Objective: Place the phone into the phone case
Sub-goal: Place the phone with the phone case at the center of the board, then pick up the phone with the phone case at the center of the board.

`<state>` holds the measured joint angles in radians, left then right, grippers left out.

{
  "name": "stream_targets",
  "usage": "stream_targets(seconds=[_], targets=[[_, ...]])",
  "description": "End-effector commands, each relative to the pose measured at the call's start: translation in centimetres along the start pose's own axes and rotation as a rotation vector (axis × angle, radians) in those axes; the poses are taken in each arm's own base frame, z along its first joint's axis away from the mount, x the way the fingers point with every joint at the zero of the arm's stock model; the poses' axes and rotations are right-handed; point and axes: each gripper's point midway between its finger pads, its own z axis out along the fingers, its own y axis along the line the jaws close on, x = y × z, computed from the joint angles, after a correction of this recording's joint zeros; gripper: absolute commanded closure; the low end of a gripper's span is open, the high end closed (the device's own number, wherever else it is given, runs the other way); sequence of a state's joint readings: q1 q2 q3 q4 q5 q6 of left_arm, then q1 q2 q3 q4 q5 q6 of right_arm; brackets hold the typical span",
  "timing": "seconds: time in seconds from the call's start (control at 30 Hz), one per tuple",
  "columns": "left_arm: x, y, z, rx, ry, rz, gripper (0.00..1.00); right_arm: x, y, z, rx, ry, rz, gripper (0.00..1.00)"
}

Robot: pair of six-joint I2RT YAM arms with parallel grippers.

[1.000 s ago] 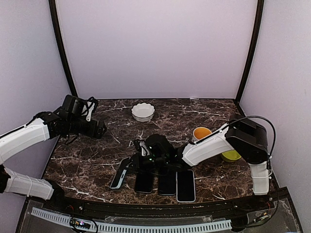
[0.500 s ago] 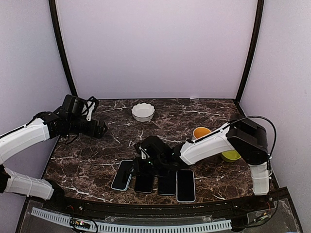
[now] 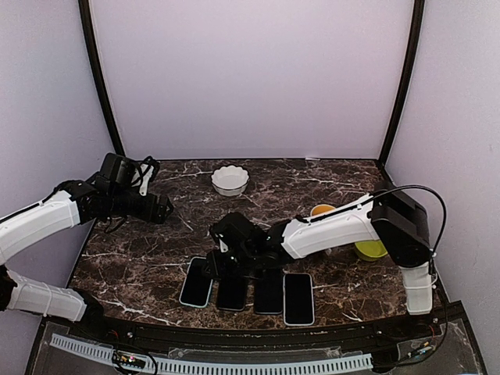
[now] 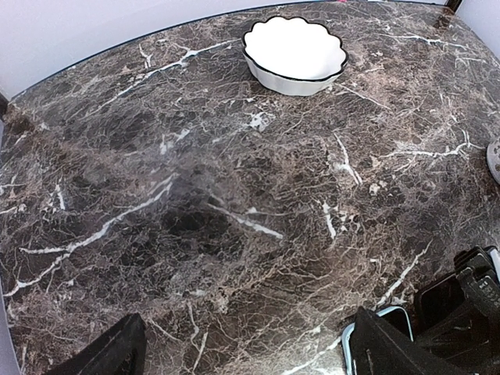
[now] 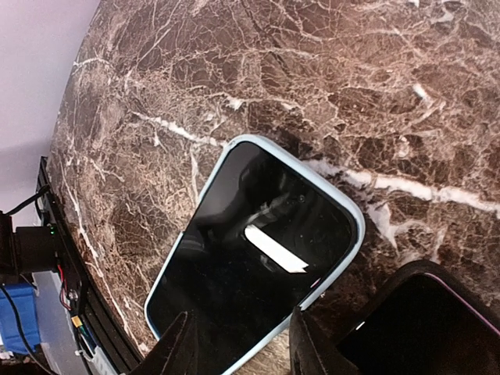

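Observation:
A black-screened phone (image 5: 258, 258) lies flat on the marble table, with the rim of a light-blue phone case (image 5: 353, 211) around it. It is the leftmost in the row (image 3: 196, 283) at the table's near edge. My right gripper (image 5: 242, 328) hovers over the phone's far end, fingers apart and closed on nothing; from above it is just behind the phone (image 3: 215, 262). My left gripper (image 4: 250, 355) is wide open and empty, far off at the left (image 3: 160, 209). A corner of the case (image 4: 391, 314) shows in the left wrist view.
Three more dark phones (image 3: 232, 293) (image 3: 268, 293) (image 3: 298, 298) lie side by side to the right of the cased one. A white scalloped bowl (image 3: 230, 180) stands at the back. An orange cup (image 3: 323, 213) and a yellow-green bowl (image 3: 371, 250) sit on the right.
The cased phone was tilted on its edge under my right gripper; now it lies flat. The right gripper has opened and drawn back a little to the left. The left arm is still.

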<state>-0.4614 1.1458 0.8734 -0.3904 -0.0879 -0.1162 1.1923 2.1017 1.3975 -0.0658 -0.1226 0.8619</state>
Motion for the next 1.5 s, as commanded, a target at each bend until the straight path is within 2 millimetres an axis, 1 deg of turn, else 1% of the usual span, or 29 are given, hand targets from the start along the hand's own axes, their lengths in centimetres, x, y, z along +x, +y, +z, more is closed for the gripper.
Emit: stream_targets(seconds=[0.0, 0.13, 0.2, 0.27, 0.3, 0.37, 0.4, 0.43, 0.47, 0.5, 0.53, 0.57, 0.63, 0.7, 0.73, 0.83, 0.9, 0.97, 1.0, 1.07, 1.13, 1.27, 1.33, 1.37, 1.47], targets=[[0.1, 0.0, -0.3, 0.009, -0.015, 0.006, 0.07, -0.8, 0.6, -0.5, 0.024, -0.022, -0.06, 0.58], [0.1, 0.0, -0.3, 0.009, -0.016, 0.008, 0.07, -1.6, 1.3, -1.3, 0.031, -0.037, -0.098, 0.58], [0.1, 0.1, -0.3, 0.007, -0.016, 0.009, 0.07, -2.4, 1.9, -2.3, 0.031, -0.063, -0.126, 0.58], [0.1, 0.1, -0.3, 0.005, -0.017, 0.01, 0.07, -3.4, 2.5, -3.9, 0.034, -0.107, -0.167, 0.58], [0.1, 0.1, -0.3, 0.005, -0.017, 0.011, 0.07, -4.1, 2.9, -5.0, 0.034, -0.132, -0.193, 0.57], [0.1, 0.1, -0.3, 0.005, -0.016, 0.013, 0.07, -5.8, 3.0, -7.4, 0.071, -0.198, -0.241, 0.54], [0.1, 0.1, -0.3, 0.006, -0.016, 0.014, 0.07, -6.7, 3.0, -8.9, 0.09, -0.229, -0.262, 0.5], [0.2, 0.1, -0.3, 0.005, -0.015, 0.015, 0.07, -7.4, 2.6, -10.2, 0.117, -0.252, -0.276, 0.45], [0.1, 0.1, -0.3, 0.005, -0.016, 0.016, 0.07, -8.5, 1.9, -11.8, 0.147, -0.288, -0.283, 0.35], [0.1, 0.1, -0.3, 0.006, -0.016, 0.017, 0.06, -9.5, 0.9, -13.3, 0.185, -0.319, -0.282, 0.23], [0.1, 0.1, -0.3, 0.003, -0.017, 0.019, 0.06, -10.6, 0.2, -15.4, 0.219, -0.356, -0.279, 0.1], [0.2, 0.2, -0.3, 0.001, -0.017, 0.02, 0.06, -11.7, -1.1, -17.2, 0.263, -0.392, -0.269, 0.03], [0.1, 0.3, -0.3, -0.006, -0.02, 0.022, 0.05, -13.5, -3.9, -20.8, 0.343, -0.459, -0.238, 0.02], [0.2, 0.5, -0.3, -0.014, -0.021, 0.023, 0.04, -15.0, -7.3, -24.4, 0.403, -0.528, -0.189, 0.02], [0.2, 0.5, -0.3, -0.017, -0.023, 0.025, 0.04, -15.8, -9.2, -26.6, 0.428, -0.568, -0.155, 0.01], [0.3, 0.7, -0.1, -0.029, -0.018, 0.029, 0.03, -16.9, -14.9, -32.9, 0.497, -0.678, -0.051, 0.01], [0.4, 0.9, 0.0, -0.04, -0.017, 0.029, 0.03, -16.7, -18.7, -36.8, 0.578, -0.748, -0.006, 0.02], [0.5, 1.1, 0.2, -0.051, -0.013, 0.031, 0.03, -15.9, -21.8, -40.6, 0.651, -0.822, 0.035, 0.02], [0.5, 1.1, 0.2, -0.055, -0.012, 0.033, 0.03, -15.4, -23.1, -42.3, 0.681, -0.854, 0.054, 0.02], [0.7, 1.3, 0.4, -0.066, -0.007, 0.035, 0.03, -14.0, -25.6, -44.8, 0.72, -0.901, 0.099, 0.02], [0.9, 1.4, 0.7, -0.073, 0.0, 0.039, 0.03, -12.4, -27.5, -46.1, 0.736, -0.916, 0.13, 0.02], [1.3, 1.7, 1.2, -0.089, 0.019, 0.045, 0.03, -9.7, -30.1, -46.6, 0.769, -0.896, 0.172, 0.02], [1.5, 1.8, 1.4, -0.095, 0.031, 0.045, 0.03, -8.7, -31.2, -46.0, 0.761, -0.871, 0.192, 0.02], [1.6, 1.8, 1.6, -0.097, 0.036, 0.047, 0.03, -8.4, -31.3, -45.3, 0.739, -0.852, 0.19, 0.01], [1.9, 1.9, 1.8, -0.103, 0.049, 0.049, 0.02, -7.7, -30.8, -43.8, 0.673, -0.806, 0.18, 0.02]])
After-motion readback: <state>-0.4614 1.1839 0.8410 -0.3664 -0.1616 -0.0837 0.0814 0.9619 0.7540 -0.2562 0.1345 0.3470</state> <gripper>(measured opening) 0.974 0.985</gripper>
